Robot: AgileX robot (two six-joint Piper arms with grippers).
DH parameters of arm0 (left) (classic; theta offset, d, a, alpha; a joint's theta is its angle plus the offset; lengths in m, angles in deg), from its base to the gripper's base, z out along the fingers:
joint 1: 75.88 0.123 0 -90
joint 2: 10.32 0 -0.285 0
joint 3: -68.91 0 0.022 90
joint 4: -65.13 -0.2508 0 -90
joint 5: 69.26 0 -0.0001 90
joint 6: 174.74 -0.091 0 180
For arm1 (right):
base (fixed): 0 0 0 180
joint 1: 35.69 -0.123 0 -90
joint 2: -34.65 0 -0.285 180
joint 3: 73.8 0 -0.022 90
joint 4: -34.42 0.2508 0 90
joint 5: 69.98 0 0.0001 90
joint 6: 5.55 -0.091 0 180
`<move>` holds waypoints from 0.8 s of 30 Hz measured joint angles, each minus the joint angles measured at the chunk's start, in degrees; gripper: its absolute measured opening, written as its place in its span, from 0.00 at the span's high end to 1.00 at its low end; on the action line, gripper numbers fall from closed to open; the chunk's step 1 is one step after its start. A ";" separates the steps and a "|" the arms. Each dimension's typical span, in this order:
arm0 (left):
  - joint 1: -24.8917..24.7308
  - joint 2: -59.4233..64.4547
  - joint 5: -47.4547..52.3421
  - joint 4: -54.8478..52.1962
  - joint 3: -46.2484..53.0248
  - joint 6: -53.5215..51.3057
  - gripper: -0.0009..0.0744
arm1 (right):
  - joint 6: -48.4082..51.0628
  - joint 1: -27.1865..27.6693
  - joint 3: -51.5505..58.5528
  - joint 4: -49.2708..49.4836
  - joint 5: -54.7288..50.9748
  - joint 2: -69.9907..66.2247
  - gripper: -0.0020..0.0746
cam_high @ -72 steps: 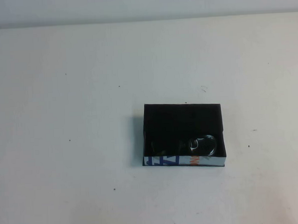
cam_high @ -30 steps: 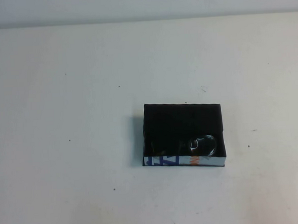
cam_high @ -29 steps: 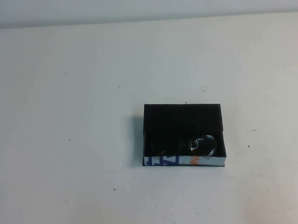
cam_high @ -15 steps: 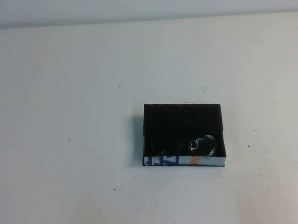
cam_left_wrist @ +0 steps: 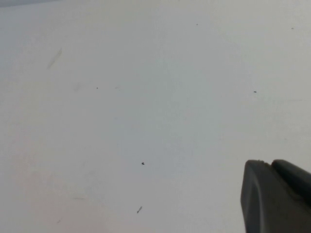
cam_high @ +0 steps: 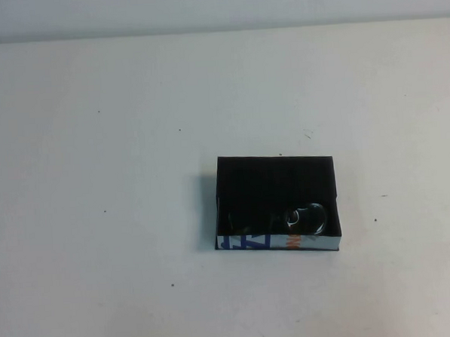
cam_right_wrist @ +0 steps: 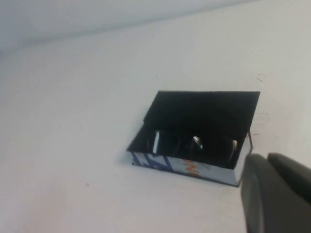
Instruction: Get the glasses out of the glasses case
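The glasses case [cam_high: 248,242] is a shallow black box lying open on the white table right of centre, its white side with blue and orange print facing me. The dark glasses [cam_high: 304,218] lie inside along that near wall, one lens catching light. The right wrist view shows the case [cam_right_wrist: 167,162] with the glasses [cam_right_wrist: 194,144] in it. My right gripper [cam_right_wrist: 266,158] hovers short of the case's near right corner, fingers together and empty. My left gripper [cam_left_wrist: 269,164] is over bare table, fingers together and empty. Neither gripper shows in the high view.
The white table [cam_high: 97,183] has only small dark specks around the case. Its far edge [cam_high: 218,31] meets a pale wall at the back.
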 joint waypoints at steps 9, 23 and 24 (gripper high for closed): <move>0.00 0.00 0.00 0.00 0.00 0.00 0.99 | 27.35 0.00 -24.22 -11.37 -22.66 -30.52 1.00; 0.00 0.00 0.00 0.00 0.00 0.00 0.99 | 47.07 0.00 -52.51 -12.13 -32.32 -66.63 1.00; 0.00 0.00 0.00 0.00 0.00 0.00 0.99 | 47.07 0.00 -54.74 -12.53 -32.96 -68.80 1.00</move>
